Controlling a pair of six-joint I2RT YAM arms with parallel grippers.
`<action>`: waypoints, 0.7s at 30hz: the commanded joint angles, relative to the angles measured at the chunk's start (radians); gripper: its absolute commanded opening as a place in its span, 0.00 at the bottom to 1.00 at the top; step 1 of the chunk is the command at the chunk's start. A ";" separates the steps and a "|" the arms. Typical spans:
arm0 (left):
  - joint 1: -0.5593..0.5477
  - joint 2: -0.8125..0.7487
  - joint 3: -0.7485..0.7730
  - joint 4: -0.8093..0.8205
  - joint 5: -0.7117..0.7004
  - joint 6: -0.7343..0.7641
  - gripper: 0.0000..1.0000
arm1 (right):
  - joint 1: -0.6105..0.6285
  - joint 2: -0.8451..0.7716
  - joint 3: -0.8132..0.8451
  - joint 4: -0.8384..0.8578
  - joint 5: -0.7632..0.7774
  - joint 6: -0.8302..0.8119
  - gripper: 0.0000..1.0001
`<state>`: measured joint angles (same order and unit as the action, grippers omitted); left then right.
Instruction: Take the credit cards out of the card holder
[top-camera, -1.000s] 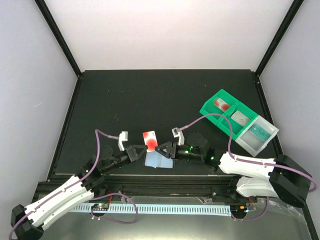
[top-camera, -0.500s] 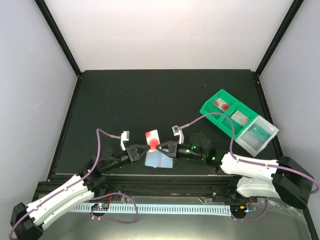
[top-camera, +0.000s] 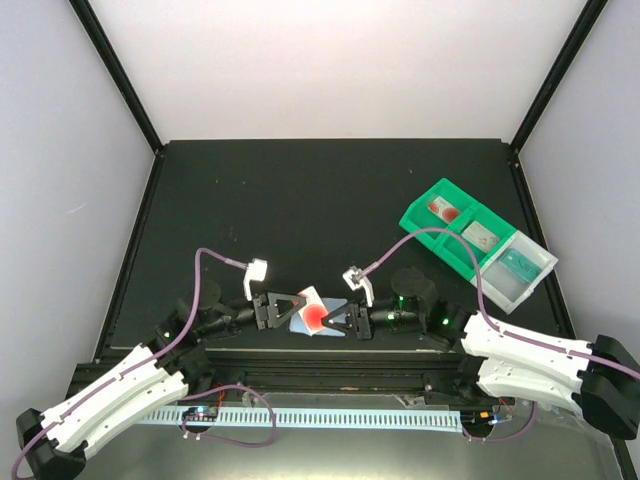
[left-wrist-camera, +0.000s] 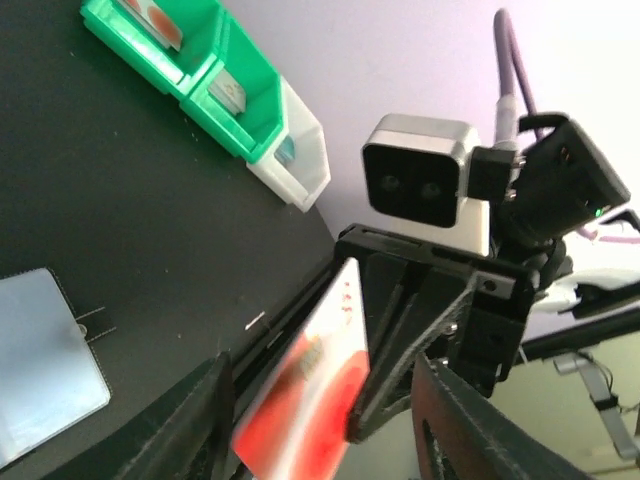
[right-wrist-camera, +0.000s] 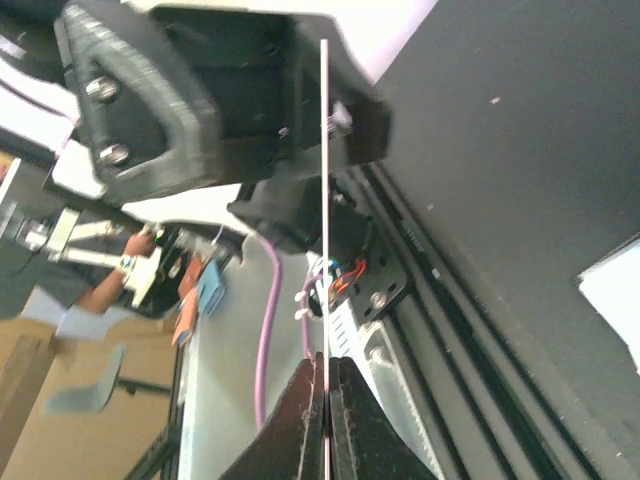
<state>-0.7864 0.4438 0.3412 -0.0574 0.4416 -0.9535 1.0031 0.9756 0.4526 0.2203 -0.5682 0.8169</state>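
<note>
Three cards already sit in the green-and-clear tray at the far right of the table. A red-marked card is in the far green compartment, a pale grey card is in the next, and a teal card is in the clear end section.

The card holder lies open and flat on the dark table near the arm bases, with its pale blue-grey inner side up.

A fourth card, the white credit card, is off the table and apart from the holder, held between my two grippers. It is white with a large red blot. It is tilted in the left wrist view and shows as a thin line edge-on in the right wrist view.

My right gripper is pinched closed on the card's lower edge. My left gripper has its jaws spread, standing on either side of the card without clamping it.
</note>
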 joint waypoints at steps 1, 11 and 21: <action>0.004 0.025 0.035 -0.029 0.104 0.087 0.46 | 0.003 -0.047 -0.004 -0.042 -0.173 -0.100 0.01; 0.006 0.061 0.017 0.066 0.175 0.050 0.02 | 0.003 -0.117 -0.009 -0.109 -0.061 -0.077 0.11; 0.006 -0.004 -0.065 0.203 -0.071 -0.094 0.01 | 0.002 -0.182 -0.087 0.024 0.171 0.159 0.49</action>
<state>-0.7864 0.4606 0.3019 0.0399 0.5064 -0.9730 1.0039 0.8085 0.4019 0.1539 -0.5224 0.8497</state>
